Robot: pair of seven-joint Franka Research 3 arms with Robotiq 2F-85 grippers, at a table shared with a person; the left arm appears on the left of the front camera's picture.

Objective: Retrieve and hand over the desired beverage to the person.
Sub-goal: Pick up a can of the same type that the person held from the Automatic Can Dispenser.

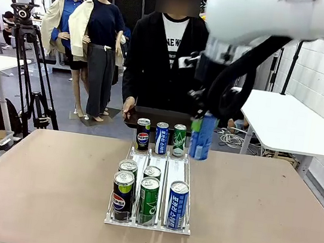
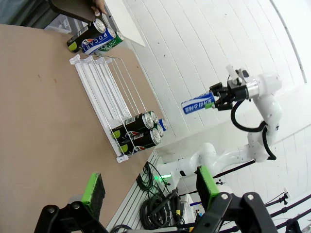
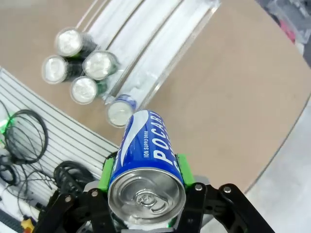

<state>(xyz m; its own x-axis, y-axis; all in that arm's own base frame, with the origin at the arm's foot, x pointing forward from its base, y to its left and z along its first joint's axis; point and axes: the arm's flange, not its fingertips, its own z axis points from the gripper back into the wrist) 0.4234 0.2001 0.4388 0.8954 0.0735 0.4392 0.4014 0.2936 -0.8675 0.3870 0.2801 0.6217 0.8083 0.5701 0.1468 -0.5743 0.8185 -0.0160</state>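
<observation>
On the table (image 1: 32,188) a clear three-lane rack (image 1: 168,162) runs away from the robot. At its near end stand five upright cans. A Pepsi can (image 1: 121,195), a green can (image 1: 148,201) and a blue-and-white can (image 1: 177,205) stand in front, one per lane. Two more cans (image 1: 128,167) stand close behind the left and middle ones. At the rack's far end a row of three cans (image 1: 161,138) stands upright: Pepsi, blue, green. Whether they stand in the lanes or just past them cannot be told. Just beyond them lies a dark tray (image 1: 157,116), with the person's hand (image 1: 129,106) on its left edge.

The left gripper (image 2: 149,187) has its jaws spread wide, with nothing between its green pads (image 2: 92,189). The right gripper (image 3: 146,174) is clenched on a blue Pocari can (image 3: 146,145), with a pad pressed to either side near the top. The can hangs upright in the air, clear of the table, just right of the far row. The person (image 1: 158,60) stands behind it at the table's far side.
</observation>
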